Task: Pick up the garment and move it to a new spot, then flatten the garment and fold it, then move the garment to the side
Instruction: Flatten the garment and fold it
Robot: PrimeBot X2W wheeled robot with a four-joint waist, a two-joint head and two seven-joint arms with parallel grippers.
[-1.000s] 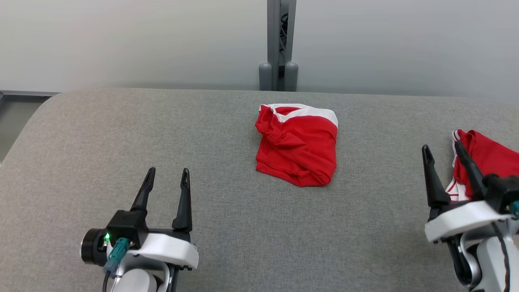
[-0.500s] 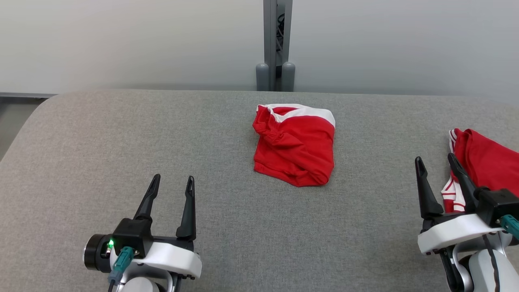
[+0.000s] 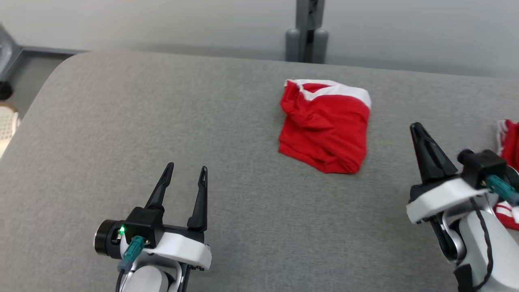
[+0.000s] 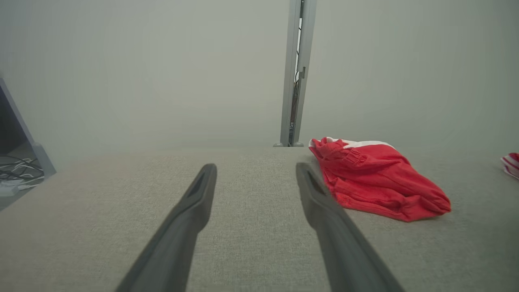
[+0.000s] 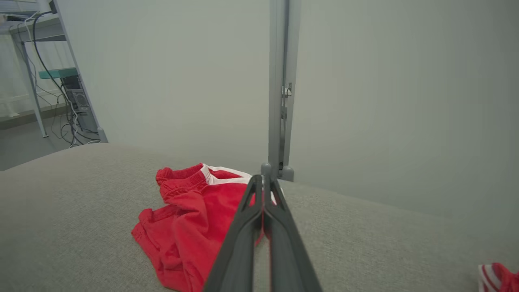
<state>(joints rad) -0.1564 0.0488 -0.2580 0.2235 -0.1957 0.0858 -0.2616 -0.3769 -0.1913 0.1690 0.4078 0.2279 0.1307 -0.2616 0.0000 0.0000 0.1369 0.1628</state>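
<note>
Head view: red garment [image 3: 324,127] lying mid-worktop [image 3: 121,121], untouched. Left gripper [image 3: 187,167] at lower left, fingers spread, empty. Right gripper [image 3: 416,129] near garment's right side, fingers pressed together, pinching nothing.

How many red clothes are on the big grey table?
2. The middle garment lies bunched in the middle of the table. The edge garment sits at the far right, partly behind the right arm and cut off; more could hide there.
</note>
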